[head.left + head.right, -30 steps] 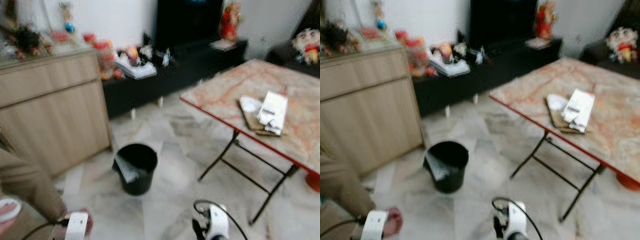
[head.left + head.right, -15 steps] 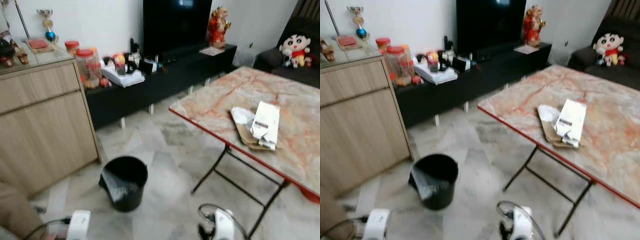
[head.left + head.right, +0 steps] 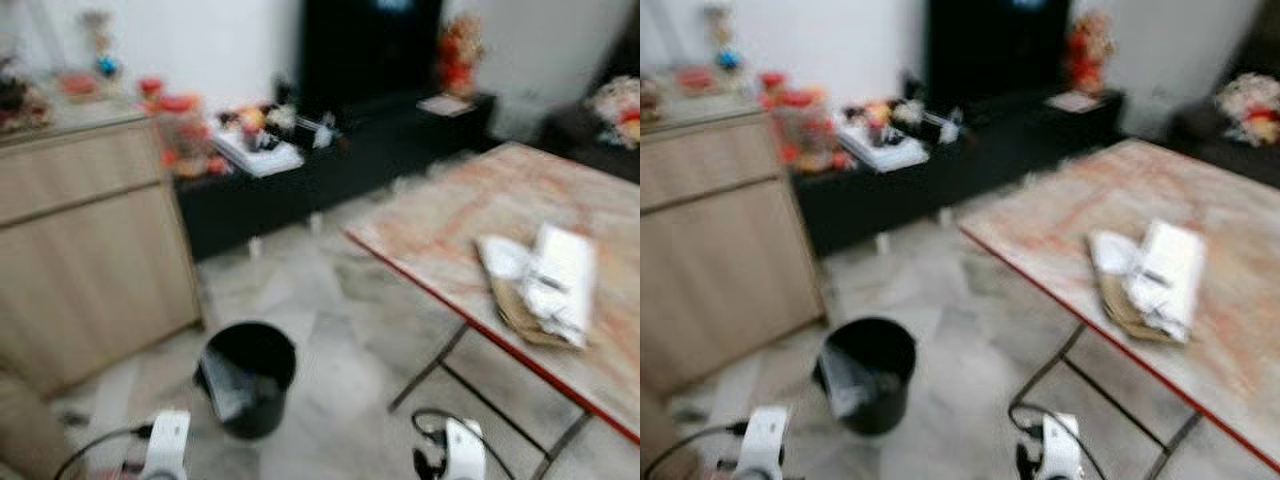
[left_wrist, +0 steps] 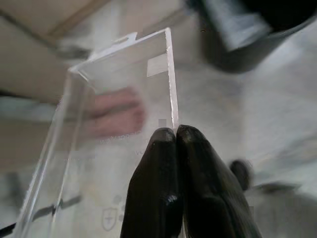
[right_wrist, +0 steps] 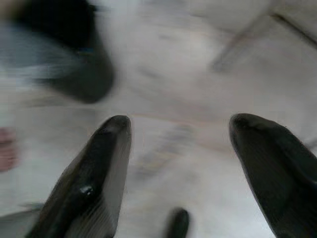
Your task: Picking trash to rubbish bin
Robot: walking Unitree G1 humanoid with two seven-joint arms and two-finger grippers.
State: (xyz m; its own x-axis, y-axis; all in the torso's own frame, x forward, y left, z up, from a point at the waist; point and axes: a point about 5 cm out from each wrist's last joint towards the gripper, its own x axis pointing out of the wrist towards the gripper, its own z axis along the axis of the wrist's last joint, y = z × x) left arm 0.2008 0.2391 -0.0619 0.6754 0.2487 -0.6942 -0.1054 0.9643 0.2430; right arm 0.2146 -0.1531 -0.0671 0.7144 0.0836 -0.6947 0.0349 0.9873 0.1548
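Note:
A black rubbish bin with something grey inside stands on the marble floor ahead. White crumpled paper and flat cardboard trash lie on the folding table at the right. In the left wrist view my left gripper is shut on the edge of a clear plastic box, held low near the bin. My right gripper is open over the floor with nothing between its fingers; the bin lies beyond it. Both wrists hang low at the bottom of the eye views.
A wooden cabinet stands at the left, and a dark low TV bench with clutter runs along the back wall. The table's black legs reach the floor at the right. A person's foot shows through the clear box.
The whole picture has shifted and blurred, so the camera has moved: the table and trash now sit a little lower and further right. The bin's place in the view has barely changed.

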